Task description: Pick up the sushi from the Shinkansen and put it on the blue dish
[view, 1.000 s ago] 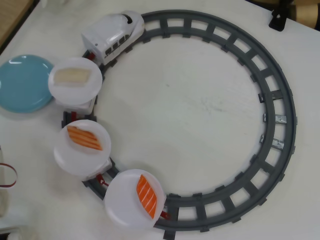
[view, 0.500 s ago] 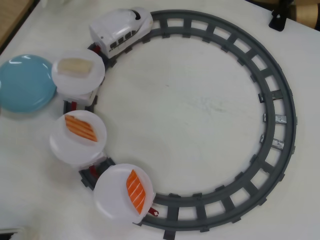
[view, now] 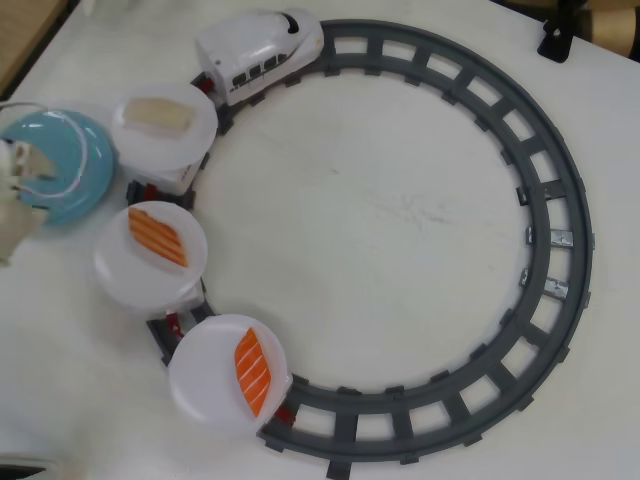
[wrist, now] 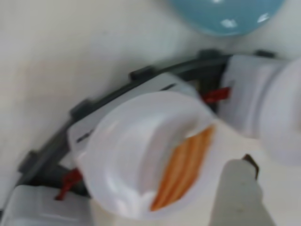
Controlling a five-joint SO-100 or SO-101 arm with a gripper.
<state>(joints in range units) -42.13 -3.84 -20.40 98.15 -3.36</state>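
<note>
The white Shinkansen [view: 260, 55] is on the grey track's top left in the overhead view, pulling three cars with white plates. The sushi [view: 252, 358], bright orange with white stripes, lies on the last plate [view: 205, 385] at the bottom left. The blue dish [view: 70, 165] sits left of the track, beside the plate with a cream slab [view: 157, 114]. Part of my gripper [view: 14, 195] and its wires reach in from the left edge over the dish. The blurred wrist view shows the duller orange slab [wrist: 186, 165] on the middle plate, the blue dish [wrist: 225, 14] above, and one pale finger [wrist: 237, 195] at the bottom right.
The grey oval track [view: 560, 240] circles the white table. The duller orange slab [view: 156, 236] rides the middle plate. A black stand [view: 556, 40] is at the top right, and the table's edge shows at the top left.
The train and its cars have rolled clockwise along the track, up and to the right. My gripper has come in from the left edge over the blue dish.
</note>
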